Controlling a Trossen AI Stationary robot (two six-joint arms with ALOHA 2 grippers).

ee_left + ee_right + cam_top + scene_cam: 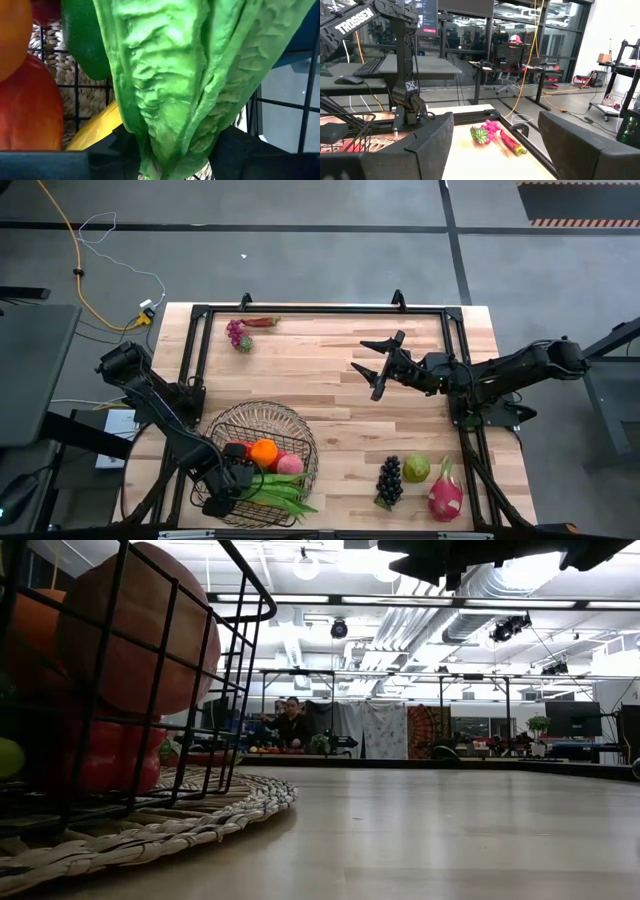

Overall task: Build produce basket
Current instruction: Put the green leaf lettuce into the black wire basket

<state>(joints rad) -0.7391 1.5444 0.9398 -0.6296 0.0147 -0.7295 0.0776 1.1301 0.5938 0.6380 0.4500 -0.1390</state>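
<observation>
The dark wire basket point(262, 420) stands on a woven mat at the table's near left. It holds an orange point(263, 450), a pink peach point(290, 465) and a red fruit point(237, 451). My left gripper point(228, 490) reaches into the basket's near side, shut on a bunch of green leaves point(285, 490). The left wrist view shows the ribbed green leaves point(170, 75) up close, with a yellow banana point(95, 127) under them. My right gripper point(375, 370) hangs open above the table's middle, holding nothing. My left gripper pinches the green leaves' near-left end point(172, 150) between its two fingers point(117, 145). It comes steeply from above. The bunch lies slanted over the produce in the basket, and its free tips point(303, 503) reach the basket's near-right rim.
Dark grapes point(390, 478), a green fruit point(416, 469) and a pink dragon fruit point(446, 492) lie at the near right. A bunch of pink grapes point(240, 335) with a green piece and a red chili pepper lie at the far left. A black frame point(320, 308) edges the table.
</observation>
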